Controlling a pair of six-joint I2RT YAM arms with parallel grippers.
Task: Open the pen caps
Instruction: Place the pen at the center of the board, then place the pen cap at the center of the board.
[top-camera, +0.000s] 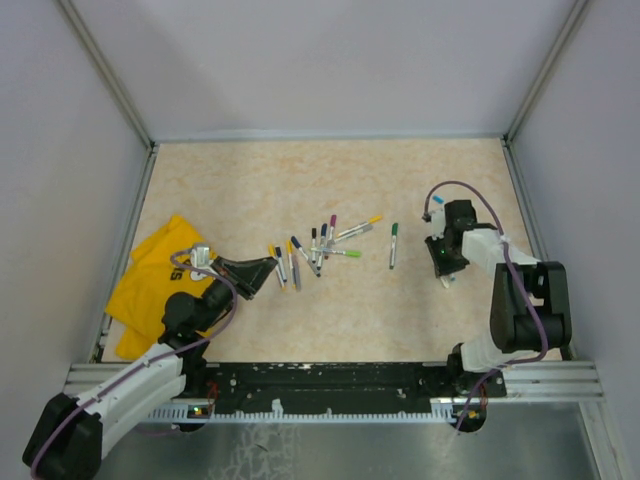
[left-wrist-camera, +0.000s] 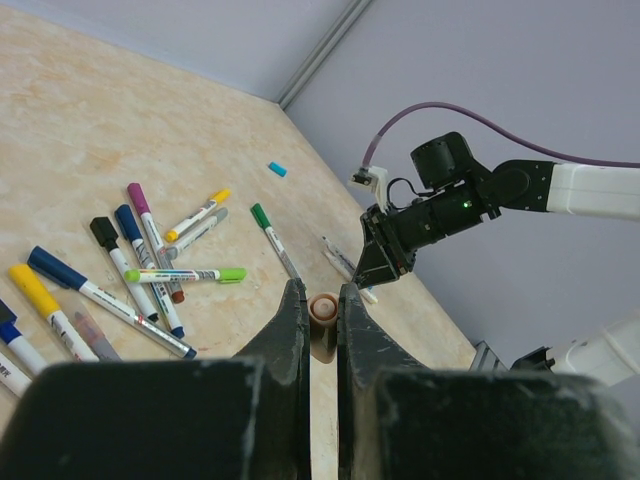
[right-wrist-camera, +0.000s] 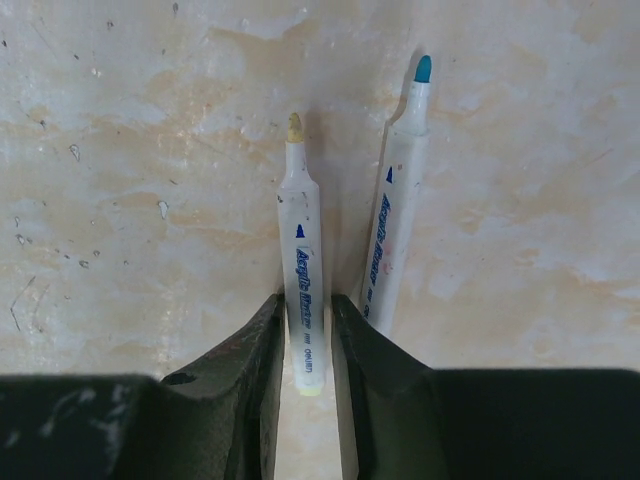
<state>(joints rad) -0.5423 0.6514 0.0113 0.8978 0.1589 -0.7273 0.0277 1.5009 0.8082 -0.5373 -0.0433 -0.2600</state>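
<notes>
Our left gripper (left-wrist-camera: 320, 291) pinched a small tan cap (left-wrist-camera: 323, 312). Our right gripper (right-wrist-camera: 305, 300) sat narrow around a yellow-tipped pen (right-wrist-camera: 301, 240) beside a teal-tipped pen (right-wrist-camera: 396, 220); we could not tell whether it gripped. The remaining pens (top-camera: 315, 250) lay mid-table.

Top external view: bright, even, diffuse light from above. The table (top-camera: 300, 180) is uniformly lit and free of glare, the pens (top-camera: 320, 250) cast only faint, short shadows and are small and low in detail, and the walls (top-camera: 60, 150) splay outward toward the frame edges. Left wrist view: middle distance sharp. The left gripper (left-wrist-camera: 320, 292) is dark and blurred in the foreground, and the tan cap (left-wrist-camera: 323, 312) pinched at its tips is slightly soft. Right wrist view: table speckle crisp, with narrow soft shadows beside the two uncapped pens (right-wrist-camera: 303, 260). The right gripper (right-wrist-camera: 307, 330) is near-black, underexposed and soft-edged.
</notes>
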